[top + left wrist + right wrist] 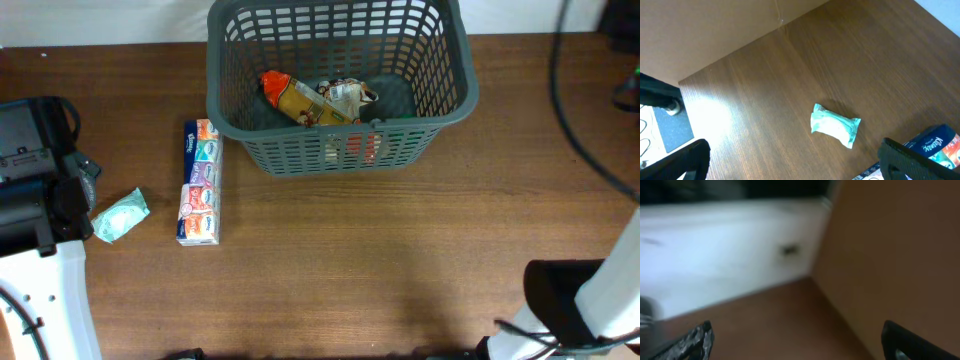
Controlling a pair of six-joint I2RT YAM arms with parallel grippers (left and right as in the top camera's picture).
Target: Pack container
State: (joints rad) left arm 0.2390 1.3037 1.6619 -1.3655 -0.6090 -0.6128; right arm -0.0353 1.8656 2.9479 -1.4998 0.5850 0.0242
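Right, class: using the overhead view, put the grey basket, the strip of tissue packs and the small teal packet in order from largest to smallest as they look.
1. grey basket, by far the largest
2. strip of tissue packs
3. teal packet, the smallest

The gaps are plain, so there are no ties.

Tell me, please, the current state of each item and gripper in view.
basket: upright, partly packed.
snack packets: lying inside the basket.
tissue multipack: flat on the table, unpacked.
teal packet: on the table, unpacked.
left gripper: open, empty.
right gripper: open, empty.
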